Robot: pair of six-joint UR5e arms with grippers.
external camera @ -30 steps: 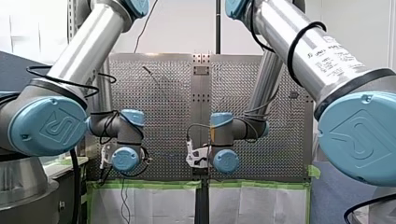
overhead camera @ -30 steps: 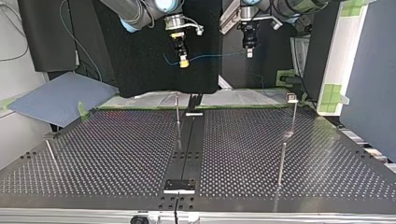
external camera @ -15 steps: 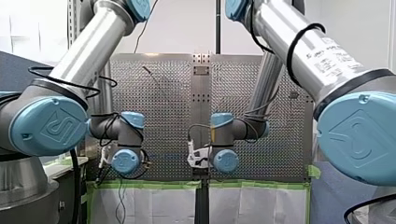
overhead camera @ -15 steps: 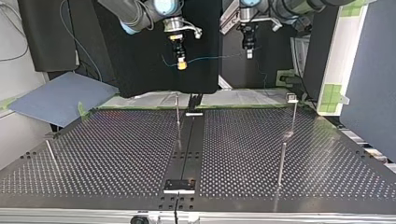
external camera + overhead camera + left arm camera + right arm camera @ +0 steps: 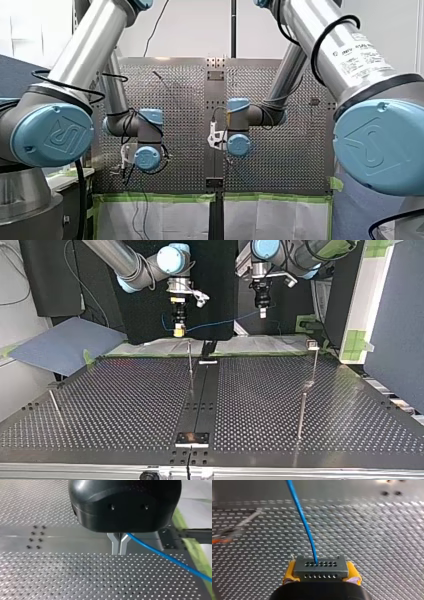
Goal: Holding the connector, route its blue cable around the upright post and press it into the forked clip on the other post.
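In the right wrist view my right gripper [image 5: 321, 576] is shut, its yellow pads [image 5: 290, 573] clamping a grey connector [image 5: 320, 567] with rows of small holes. The blue cable [image 5: 303, 522] leaves the connector and runs ahead over the table. My left gripper [image 5: 119, 548] is shut on the blue cable [image 5: 165, 556], metal fingertips [image 5: 114, 545] together. In the top view my right gripper [image 5: 178, 329] and my left gripper [image 5: 262, 312] hang above the table's far edge, the blue cable [image 5: 220, 322] slung between them. A thin upright post [image 5: 190, 360] stands below. A post topped by a clip [image 5: 312, 345] stands at the right.
The perforated table [image 5: 125, 400] has a dark centre strip [image 5: 200, 400]. Another post [image 5: 301, 415] stands near the front right of the top view, and a leaning rod [image 5: 54, 405] at its left. A blue-grey sheet [image 5: 65, 342] lies beyond the table's left corner.
Both grippers have come lower toward the table in the top view. My right gripper also shifted to that view's left with the connector. The cable between them now sags lower.
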